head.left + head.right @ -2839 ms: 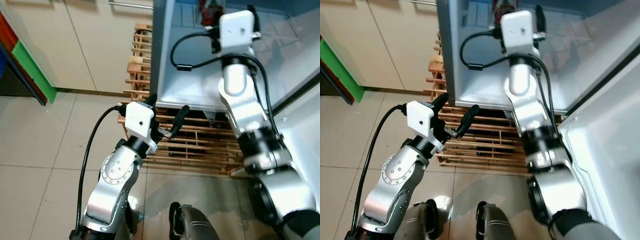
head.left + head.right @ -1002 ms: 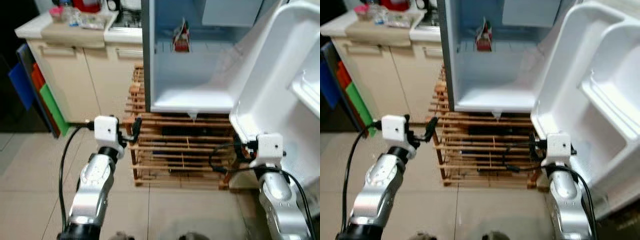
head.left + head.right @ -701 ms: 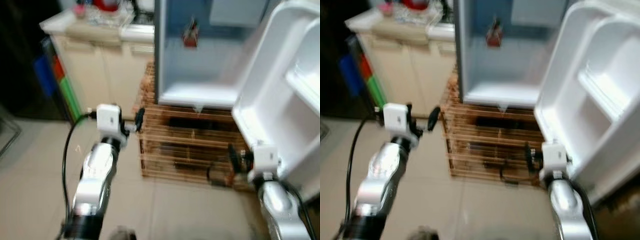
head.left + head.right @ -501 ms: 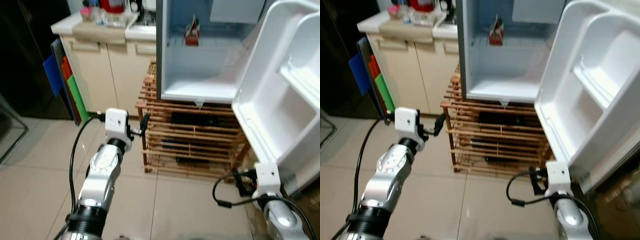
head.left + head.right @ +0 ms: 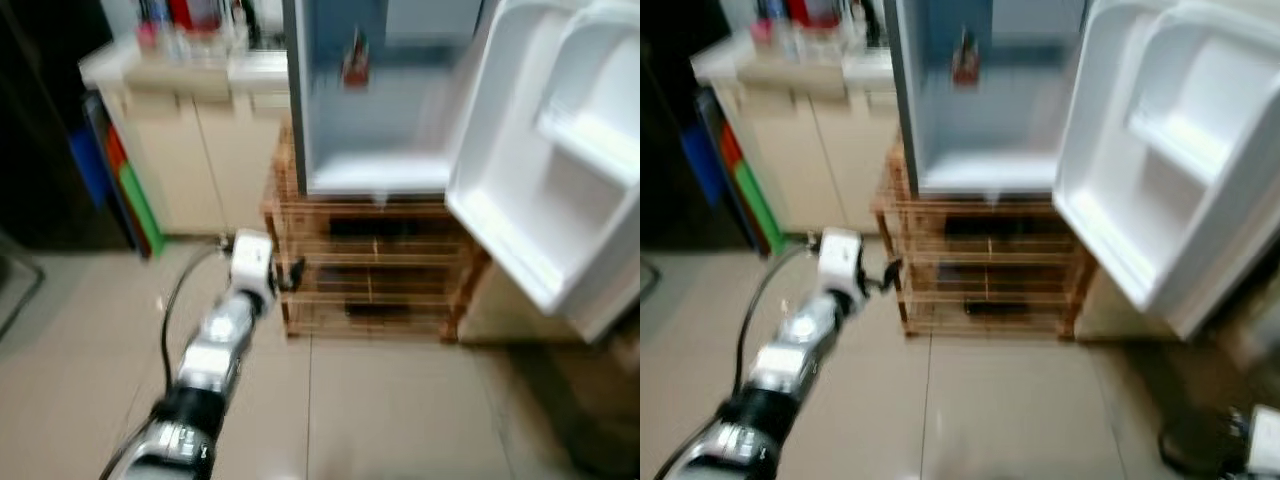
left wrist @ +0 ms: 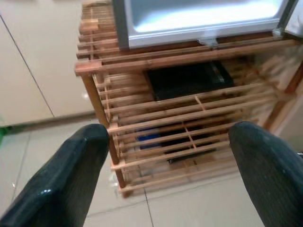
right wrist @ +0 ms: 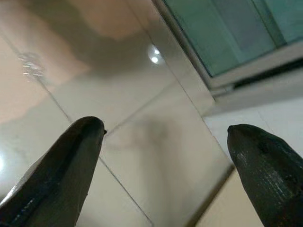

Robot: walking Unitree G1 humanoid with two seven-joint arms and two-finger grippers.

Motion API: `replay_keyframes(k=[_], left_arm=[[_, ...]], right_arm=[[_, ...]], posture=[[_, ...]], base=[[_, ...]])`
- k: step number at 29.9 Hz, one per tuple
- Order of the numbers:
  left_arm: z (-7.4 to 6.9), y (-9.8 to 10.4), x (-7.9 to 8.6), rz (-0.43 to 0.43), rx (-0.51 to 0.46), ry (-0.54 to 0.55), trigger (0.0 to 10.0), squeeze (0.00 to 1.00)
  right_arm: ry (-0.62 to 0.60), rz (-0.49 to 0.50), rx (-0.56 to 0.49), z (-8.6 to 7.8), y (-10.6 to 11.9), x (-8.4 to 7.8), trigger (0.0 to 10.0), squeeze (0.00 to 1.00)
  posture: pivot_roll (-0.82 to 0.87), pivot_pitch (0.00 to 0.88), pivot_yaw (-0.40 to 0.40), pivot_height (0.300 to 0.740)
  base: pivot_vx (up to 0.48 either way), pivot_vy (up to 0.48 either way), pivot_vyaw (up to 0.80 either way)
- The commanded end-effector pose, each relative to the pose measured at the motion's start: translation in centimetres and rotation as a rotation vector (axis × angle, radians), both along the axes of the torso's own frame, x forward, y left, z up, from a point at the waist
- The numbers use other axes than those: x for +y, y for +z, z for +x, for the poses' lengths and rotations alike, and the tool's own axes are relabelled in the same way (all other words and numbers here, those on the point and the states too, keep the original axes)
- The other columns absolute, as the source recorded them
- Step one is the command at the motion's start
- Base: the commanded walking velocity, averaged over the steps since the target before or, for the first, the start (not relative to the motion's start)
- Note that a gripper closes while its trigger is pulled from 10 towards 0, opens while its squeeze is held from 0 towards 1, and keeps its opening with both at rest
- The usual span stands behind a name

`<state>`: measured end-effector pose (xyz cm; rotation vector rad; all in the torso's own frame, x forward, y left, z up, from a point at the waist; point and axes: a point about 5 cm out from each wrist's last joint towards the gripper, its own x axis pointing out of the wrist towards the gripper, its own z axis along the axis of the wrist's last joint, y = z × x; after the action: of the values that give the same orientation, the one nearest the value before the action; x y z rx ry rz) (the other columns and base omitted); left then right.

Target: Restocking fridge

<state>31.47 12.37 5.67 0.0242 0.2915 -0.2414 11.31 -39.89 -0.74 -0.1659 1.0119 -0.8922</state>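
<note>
The fridge [image 5: 370, 110] is left with its door [image 5: 545, 150] swung wide on the wooden rack [image 6: 156, 118], one red carton [image 5: 355, 62] inside, so restocking can proceed, while the left claw [image 6: 170, 156] and right claw [image 7: 165, 156] are held spread and empty

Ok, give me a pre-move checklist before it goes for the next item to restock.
1. Fridge door open: ok, swung wide to the right.
2. Fridge has room: ok, one red carton at the back, the bottom shelf looks bare.
3. Left gripper free: ok, jaws open, nothing between them, aimed at the wooden rack under the fridge.
4. Right gripper free: ok, jaws open, pointing at floor tiles, arm low.
5. Next item located: cannot tell, bottles on the counter are blurred.
6. Head views steady: not ok, both are blurred.
</note>
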Motion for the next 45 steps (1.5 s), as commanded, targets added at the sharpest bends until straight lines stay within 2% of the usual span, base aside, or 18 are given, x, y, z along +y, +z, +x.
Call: replay_keyframes(k=[1,3,4,5,7,8,11,13,17,18,21,28,30,38,40,45], left_arm=[[0.1,0.0,0.1,0.004,-0.003,-0.001,10.0,0.0],[0.1,-0.3,0.0,0.002,-0.005,-0.006,10.0,0.0],[0.1,-0.3,0.0,0.002,-0.005,-0.006,10.0,0.0],[0.2,-0.3,-0.1,0.001,-0.015,-0.011,10.0,0.0],[0.3,-0.2,-0.2,0.007,-0.034,-0.018,10.0,0.0],[0.3,-0.2,-0.2,0.007,-0.034,-0.018,10.0,0.0],[0.3,0.0,-0.5,0.015,-0.072,-0.028,10.0,0.0],[0.3,0.0,-0.6,0.015,-0.079,-0.031,10.0,0.0],[0.2,0.0,-0.7,0.013,-0.082,-0.032,10.0,0.0],[0.3,0.1,-0.7,0.013,-0.096,-0.035,10.0,0.0],[0.5,0.3,-0.7,0.011,-0.114,-0.038,10.0,0.0],[0.7,0.6,-0.9,0.008,-0.137,-0.05,10.0,0.0],[0.8,0.9,-1.1,-0.005,-0.155,-0.057,10.0,0.0],[1.2,2.3,-1.5,-0.059,-0.232,-0.056,10.0,0.0],[1.4,2.9,-1.6,-0.091,-0.255,-0.05,10.0,0.0],[1.5,2.9,-1.5,-0.087,-0.257,-0.05,10.0,0.0]], right_arm=[[-0.045,-0.022,-0.032,0.2,0.9,-1.2,10.0,0.0],[-0.061,-0.125,-0.107,0.7,2.6,-2.8,10.0,0.0],[-0.061,-0.125,-0.107,0.7,2.6,-2.8,10.0,0.0],[-0.021,-0.214,-0.173,1.1,3.8,-3.2,10.0,0.0],[0.033,-0.327,-0.274,1.8,5.7,-3.5,10.0,0.0],[0.033,-0.327,-0.274,1.8,5.7,-3.5,10.0,0.0],[0.072,-0.467,-0.393,3.6,9.2,-3.9,10.0,0.0],[0.081,-0.483,-0.428,4.2,9.9,-4.0,10.0,0.0],[0.083,-0.49,-0.455,4.6,10.4,-4.1,10.0,0.0],[0.105,-0.476,-0.54,5.6,11.3,-4.1,10.0,0.0],[0.109,-0.439,-0.641,6.1,12.1,-4.3,10.0,0.0],[0.106,-0.403,-0.74,6.6,13.1,-4.6,10.0,0.0],[0.104,-0.354,-0.81,7.0,13.4,-4.5,10.0,0.0],[0.103,-0.341,-0.785,6.5,12.7,-4.7,10.0,0.0],[0.096,-0.33,-0.771,6.4,12.1,-4.6,10.0,0.0],[0.065,-0.357,-0.765,6.1,12.4,-5.4,10.0,0.0]], posture=[[-0.25,0.0,0.014,0.732],[-0.26,0.0,0.015,0.732],[-0.26,0.0,0.015,0.732],[-0.25,0.0,0.011,0.732],[-0.26,0.0,0.009,0.732],[-0.26,0.0,0.009,0.732],[-0.26,0.0,0.012,0.732],[-0.26,0.0,0.012,0.732],[-0.26,0.0,0.012,0.732],[-0.26,0.0,0.024,0.732],[-0.27,0.0,0.036,0.732],[-0.27,0.0,0.042,0.732],[-0.28,0.0,0.044,0.732],[-0.28,0.0,0.042,0.732],[-0.28,0.0,0.049,0.732],[-0.28,0.0,0.057,0.732]], base=[[0.0,0.0,0.0],[0.0,0.0,0.0],[0.0,0.0,0.0],[0.0,0.0,0.0],[0.0,0.0,0.0],[0.0,0.0,0.0],[0.0,0.0,0.0],[0.0,0.0,0.0],[0.0,0.0,0.0],[0.0,0.0,0.0],[0.0,0.0,0.0],[0.0,0.0,0.0],[0.0,0.0,0.0],[0.0,0.0,0.0],[0.0,-0.373,0.0],[0.0,-0.449,0.0]])
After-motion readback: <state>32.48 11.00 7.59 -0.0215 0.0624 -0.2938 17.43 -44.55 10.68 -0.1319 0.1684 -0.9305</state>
